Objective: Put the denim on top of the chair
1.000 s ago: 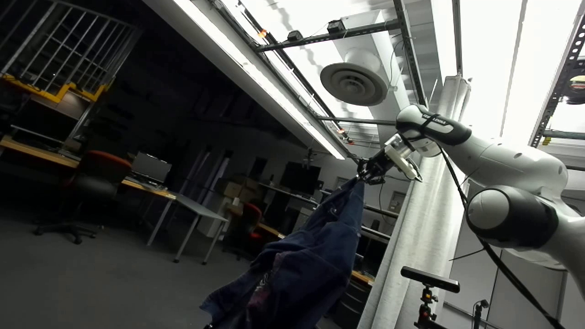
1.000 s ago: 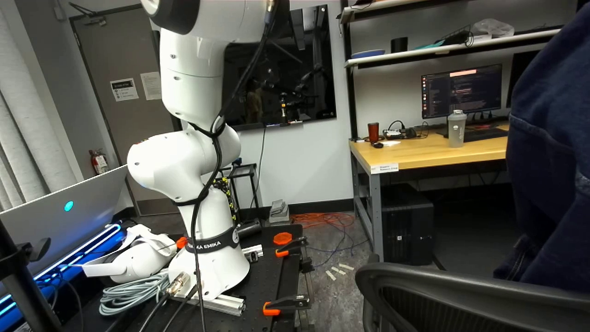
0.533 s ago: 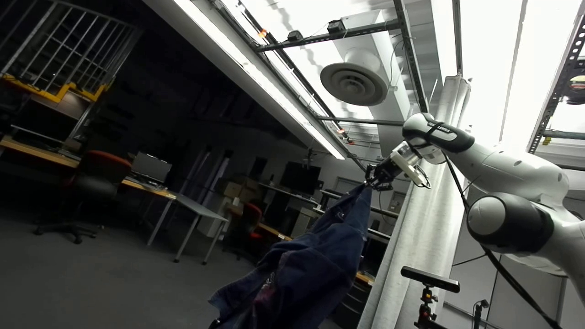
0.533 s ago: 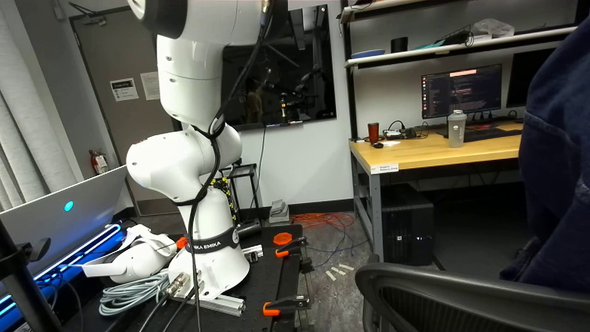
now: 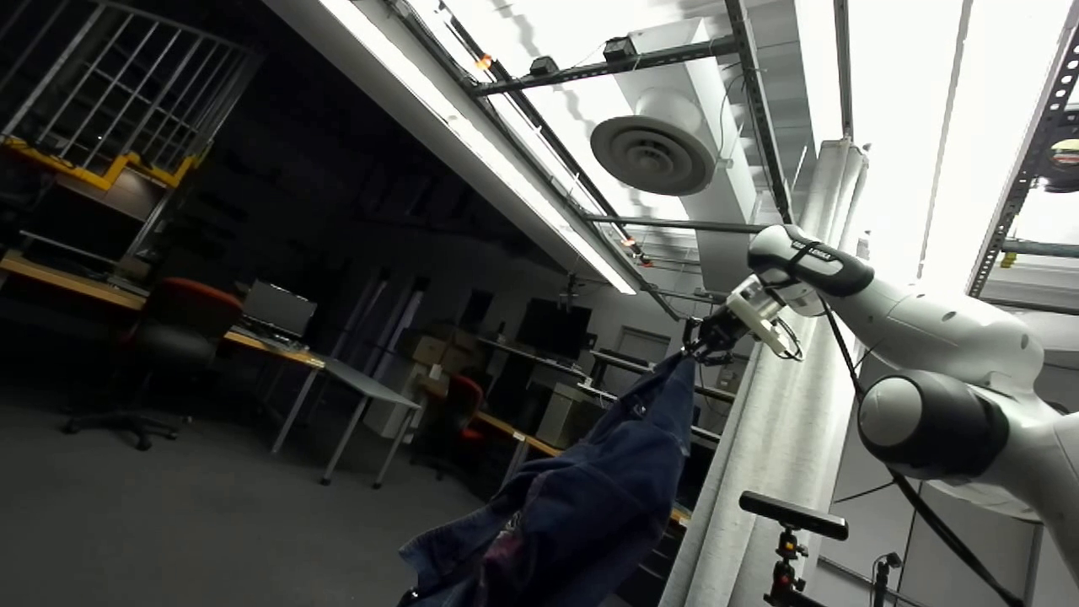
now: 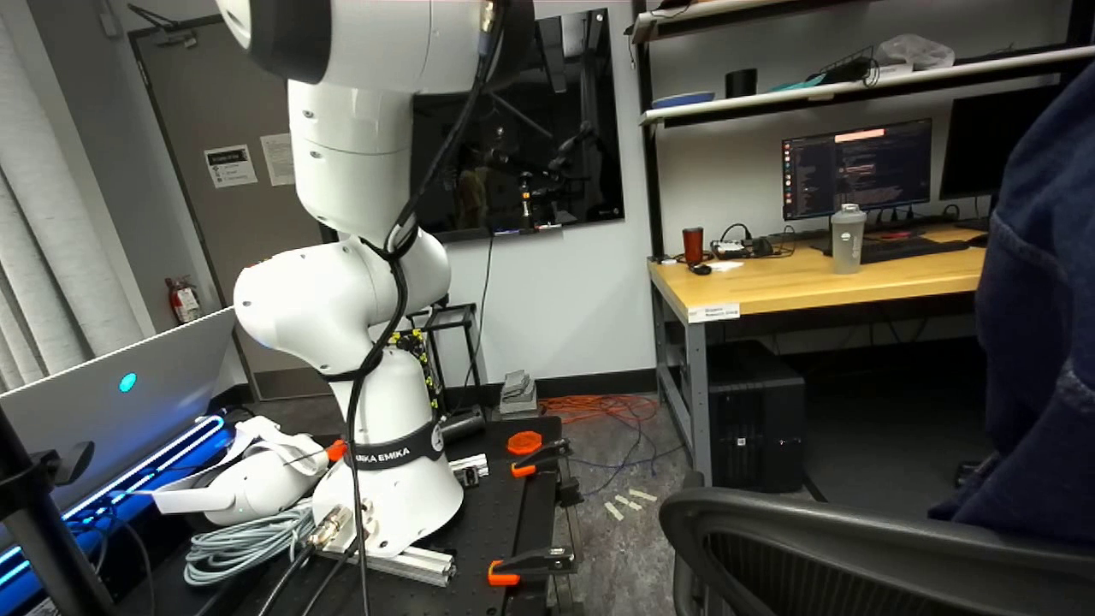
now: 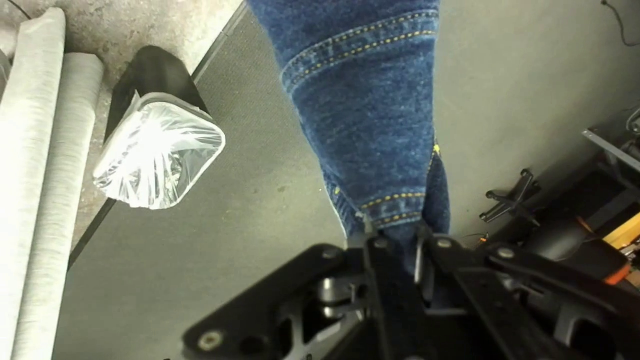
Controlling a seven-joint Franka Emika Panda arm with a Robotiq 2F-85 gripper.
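Presently, the pincer (image 7: 396, 237) is pinching an end of the denim (image 7: 365, 120); the cloth is drawn narrow between its tips and widens toward 12 o'clock in the wrist view. Against the picture of one second ago, the pincer has shifted toward 4 to 5 o'clock in an exterior view, where the denim (image 5: 607, 480) hangs and leaves the frame at 6 o'clock. In an exterior view, the denim (image 6: 1039, 342) has moved off toward 3 o'clock, exposing more of the wooden counter (image 6: 778, 278) and the dark monitor (image 6: 984, 141) above it. It hangs behind the upper edge of the chair (image 6: 864, 565), at about 4 o'clock of that frame; whether cloth and edge touch cannot be determined. As to room, the wrist view shows grey floor (image 7: 240, 240) along both flanks of the denim. A lined bin (image 7: 160, 150) stands between 9 and 10 o'clock of the pincer, a wheeled base (image 7: 511, 201) between 2 and 3. A pale curtain (image 5: 784, 405) shows at 4 o'clock of the pincer in an exterior view; clearance cannot be judged.
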